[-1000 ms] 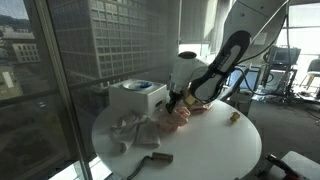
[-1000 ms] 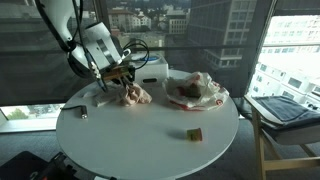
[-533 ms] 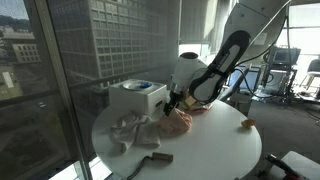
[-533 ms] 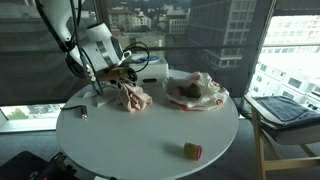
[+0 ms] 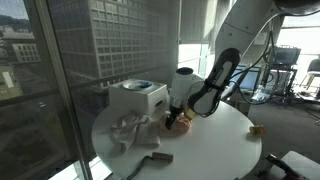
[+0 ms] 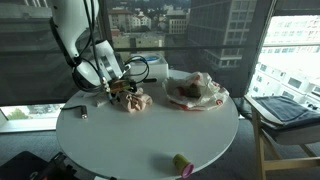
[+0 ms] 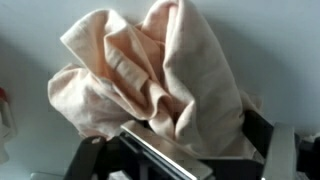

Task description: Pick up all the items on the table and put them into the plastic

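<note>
I'm working on the pale pink cloth (image 7: 160, 80), which is bunched on the table (image 6: 120, 140) near the plastic bag (image 6: 200, 92). My gripper (image 6: 124, 90) straddles it, jaws wide, gripping nothing. Next I'd close on a fold, lift, and carry it over the bag.

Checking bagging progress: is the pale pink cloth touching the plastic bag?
Apart. In an exterior view, the pale pink cloth lies bunched on the table, and a strip of bare white tabletop shows between it and the plastic bag.
</note>
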